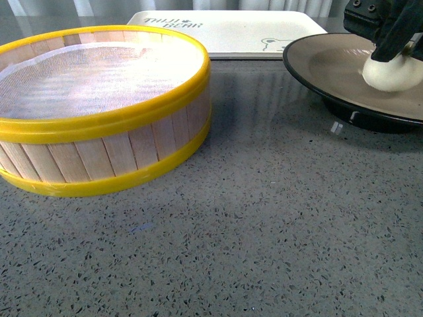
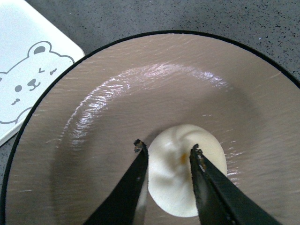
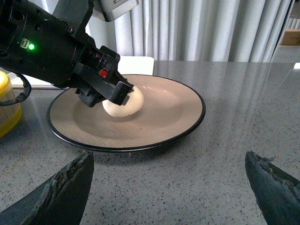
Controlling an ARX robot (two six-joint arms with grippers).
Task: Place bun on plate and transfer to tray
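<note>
Bun [image 2: 169, 180] appears to rest near the middle of the plate [image 2: 140, 93], pinched narrowly between the left fingers [image 2: 129, 187]. The right fingers [image 3: 61, 192] hang wide open over the table [image 1: 264, 198], just beside the plate. I'd release gently and lift straight up, so the soft dough neither sticks nor rolls. The tray [image 1: 231, 30] waits just behind.

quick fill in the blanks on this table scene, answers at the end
The left gripper holds its jaws on the bun, which lies on the plate with the ___ rim. The right gripper has its jaws ___. The tray shows a drawn ___ face. The steamer basket has ___ bands.
Missing: black, open, bear, yellow.
</note>
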